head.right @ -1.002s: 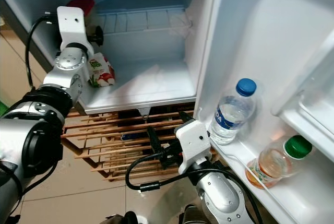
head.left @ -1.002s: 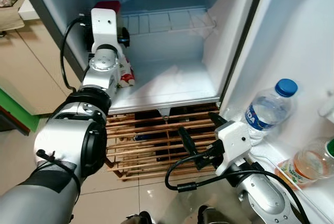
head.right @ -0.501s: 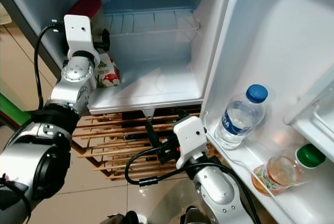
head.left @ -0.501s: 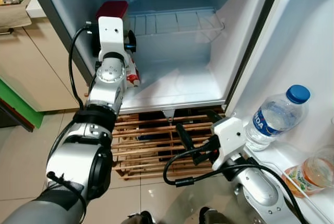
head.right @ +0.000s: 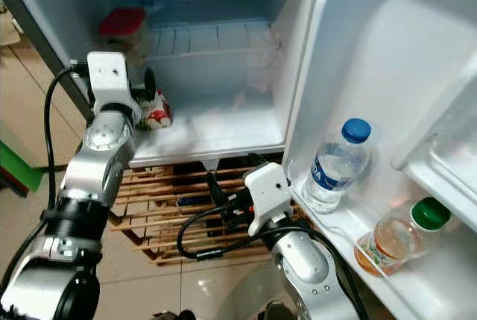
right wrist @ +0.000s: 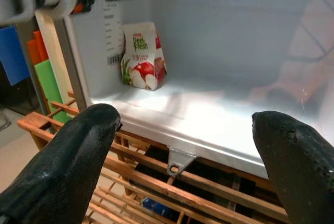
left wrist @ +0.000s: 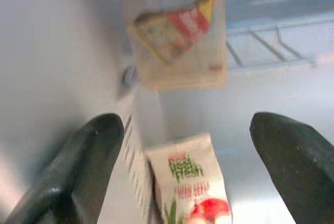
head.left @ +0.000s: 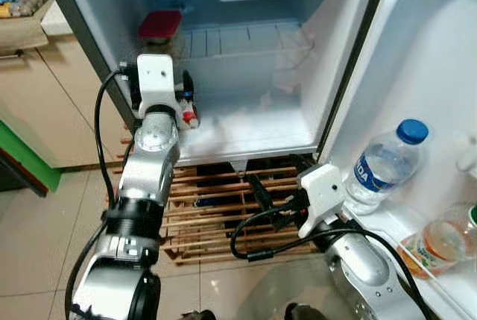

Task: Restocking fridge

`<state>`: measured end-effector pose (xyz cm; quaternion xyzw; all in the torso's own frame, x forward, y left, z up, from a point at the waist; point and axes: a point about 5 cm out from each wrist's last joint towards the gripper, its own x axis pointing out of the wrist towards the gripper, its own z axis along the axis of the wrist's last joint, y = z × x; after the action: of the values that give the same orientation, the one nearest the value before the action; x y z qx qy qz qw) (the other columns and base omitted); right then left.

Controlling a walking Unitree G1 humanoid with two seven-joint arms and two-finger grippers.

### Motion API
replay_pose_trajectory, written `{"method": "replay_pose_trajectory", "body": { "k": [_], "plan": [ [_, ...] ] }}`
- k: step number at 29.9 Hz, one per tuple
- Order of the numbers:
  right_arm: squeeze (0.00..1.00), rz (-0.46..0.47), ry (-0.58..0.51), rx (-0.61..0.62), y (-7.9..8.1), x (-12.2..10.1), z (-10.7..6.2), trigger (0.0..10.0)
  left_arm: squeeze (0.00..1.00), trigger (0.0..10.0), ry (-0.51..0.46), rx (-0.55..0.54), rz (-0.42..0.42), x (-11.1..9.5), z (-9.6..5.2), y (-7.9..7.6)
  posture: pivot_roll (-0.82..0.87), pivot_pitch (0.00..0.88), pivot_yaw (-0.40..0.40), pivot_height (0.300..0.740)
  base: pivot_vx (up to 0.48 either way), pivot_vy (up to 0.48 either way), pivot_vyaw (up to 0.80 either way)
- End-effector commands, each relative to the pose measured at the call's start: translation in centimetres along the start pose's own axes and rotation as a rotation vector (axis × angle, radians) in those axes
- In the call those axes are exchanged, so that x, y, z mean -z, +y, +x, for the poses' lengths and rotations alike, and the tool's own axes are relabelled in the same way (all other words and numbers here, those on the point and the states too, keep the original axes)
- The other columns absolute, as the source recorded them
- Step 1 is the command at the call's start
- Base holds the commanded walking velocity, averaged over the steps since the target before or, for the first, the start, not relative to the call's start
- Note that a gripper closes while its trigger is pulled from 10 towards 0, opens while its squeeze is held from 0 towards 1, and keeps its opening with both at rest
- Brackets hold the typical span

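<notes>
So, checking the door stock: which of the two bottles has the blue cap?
The clear water bottle, nearer the fridge body; the other bottle has a green cap and orange liquid.

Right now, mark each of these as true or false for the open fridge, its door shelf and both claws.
1. The white apple juice carton stands on the fridge floor. True.
2. The left claw is clamped on the carton. False: its fingers are spread open with the carton standing free between them.
3. A blue-capped clear plastic water bottle stands in the door shelf. True.
4. The right claw holds a bottle. False: it is open and empty, low before the fridge.
5. The red-lidded container sits on the door shelf. False: it is inside, upper left.
</notes>
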<state>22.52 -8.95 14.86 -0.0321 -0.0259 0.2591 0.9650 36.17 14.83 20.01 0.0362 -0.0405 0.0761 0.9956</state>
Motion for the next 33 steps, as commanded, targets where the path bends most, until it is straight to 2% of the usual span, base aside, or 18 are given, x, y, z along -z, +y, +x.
{"method": "replay_pose_trajectory", "body": {
  "k": [1,2,5,6,8,12,13,18,21,25,28,30,33],
  "plan": [
    [0.04,0.021,-0.018,0.012,-0.4,-0.1,0.2,10.0,0.0,10.0,0.05,0.004,0.014,1.1,-1.4,0.8,-0.2,0.047,0.093,0.74,0.0,0.0,0.0],
    [0.04,0.025,-0.018,0.019,-0.6,-0.1,0.3,10.0,0.0,10.0,0.064,0.031,-0.009,1.5,-2.2,0.8,-0.19,0.038,0.093,0.74,0.0,0.0,0.0],
    [0.04,0.03,-0.017,0.061,-1.4,0.2,0.6,10.0,0.0,10.0,0.078,0.113,-0.011,2.7,-4.6,0.8,-0.18,0.013,0.092,0.74,0.0,0.0,0.0],
    [0.04,0.03,-0.017,0.061,-1.4,0.2,0.6,10.0,0.0,10.0,0.078,0.113,-0.011,2.7,-4.6,0.8,-0.18,0.013,0.092,0.74,0.0,0.0,0.0],
    [0.04,0.033,-0.016,0.108,-2.2,0.5,0.9,10.0,0.0,10.0,0.064,0.147,-0.04,3.1,-6.1,1.2,-0.17,0.0,0.091,0.74,0.0,0.0,0.0],
    [0.03,0.037,-0.01,0.147,-3.0,0.8,1.4,10.0,0.0,10.0,0.023,0.141,-0.038,3.1,-7.0,2.1,-0.16,0.0,0.083,0.74,0.0,0.0,0.0],
    [0.02,0.037,-0.015,0.156,-3.4,1.0,2.3,10.0,0.0,10.0,-0.034,0.11,-0.035,2.4,-7.3,3.3,-0.14,0.0,0.073,0.74,0.0,0.0,0.0],
    [0.02,0.045,-0.03,0.156,-3.5,0.9,3.2,10.0,0.0,10.0,-0.055,0.096,-0.083,1.8,-7.0,3.7,-0.13,0.0,0.066,0.74,0.0,0.0,0.0],
    [0.03,0.057,-0.041,0.153,-3.4,1.2,4.5,10.0,0.0,10.0,-0.046,0.12,-0.086,1.8,-6.8,3.6,-0.12,0.0,0.089,0.74,0.0,0.48,0.0],
    [0.03,0.071,-0.049,0.162,-3.4,1.3,5.1,10.0,0.0,10.0,-0.026,0.14,-0.072,2.1,-6.7,3.5,-0.12,0.0,0.095,0.74,0.0,0.48,-0.6],
    [0.03,0.048,-0.075,0.158,-3.4,1.1,5.7,10.0,0.0,10.0,-0.009,0.171,-0.05,2.0,-5.9,2.9,-0.13,0.0,0.101,0.74,0.0,0.48,-0.53],
    [0.02,0.033,-0.074,0.152,-3.5,1.1,5.8,10.0,0.0,10.0,0.001,0.207,0.017,2.1,-5.4,2.0,-0.13,0.0,0.1,0.74,0.0,0.0,0.0],
    [0.02,0.027,-0.076,0.156,-3.6,1.0,5.9,10.0,0.0,10.0,0.01,0.231,0.004,2.3,-5.5,1.5,-0.14,0.0,0.099,0.74,0.0,0.0,0.0]
  ]
}}
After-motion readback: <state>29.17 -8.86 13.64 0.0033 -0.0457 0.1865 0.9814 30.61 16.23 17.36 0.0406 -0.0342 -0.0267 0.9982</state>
